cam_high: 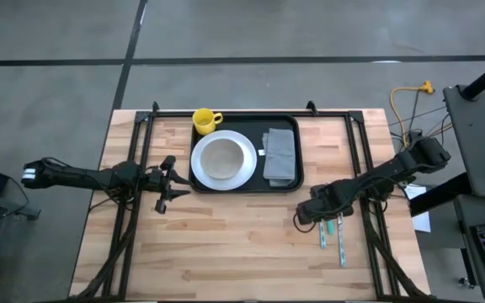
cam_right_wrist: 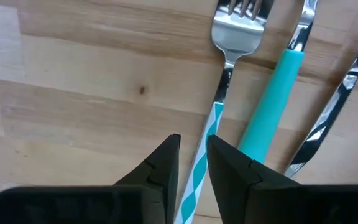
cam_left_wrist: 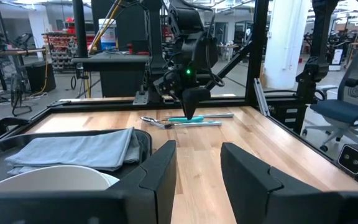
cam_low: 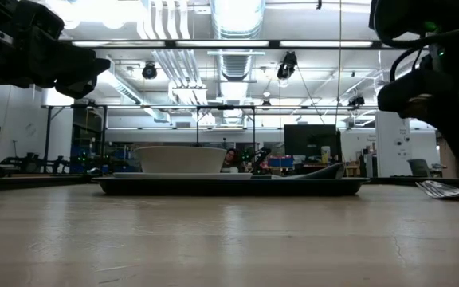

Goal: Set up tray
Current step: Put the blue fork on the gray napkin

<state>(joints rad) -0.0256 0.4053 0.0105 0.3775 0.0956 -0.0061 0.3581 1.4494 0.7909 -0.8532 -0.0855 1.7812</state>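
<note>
The black tray [cam_high: 244, 189] lies at the table's far middle. It carries a white plate [cam_high: 223, 160], a yellow mug [cam_high: 205, 120] and a folded grey napkin [cam_high: 280, 156]. A fork [cam_right_wrist: 235, 25], a teal-handled utensil [cam_right_wrist: 278, 93] and a knife [cam_right_wrist: 334, 106] lie flat on the wood to the right of the tray. My right gripper [cam_right_wrist: 193, 146] points down at them, part open around the fork. My left gripper [cam_high: 171, 181] hovers open just left of the tray's near left corner, fingers toward the tray. My right gripper has the fork's striped handle [cam_right_wrist: 211, 127] between its two fingers, a little behind the neck. The fingers come from above, pointing down, one on each side of the handle and across it. The fork lies flat on the table [cam_right_wrist: 73, 93].
Black frame rails [cam_high: 137, 160] run along the table's left and right sides and its far edge. Bare wood [cam_high: 226, 252] spreads across the near half. The teal-handled utensil and the knife lie close beside the fork on its right.
</note>
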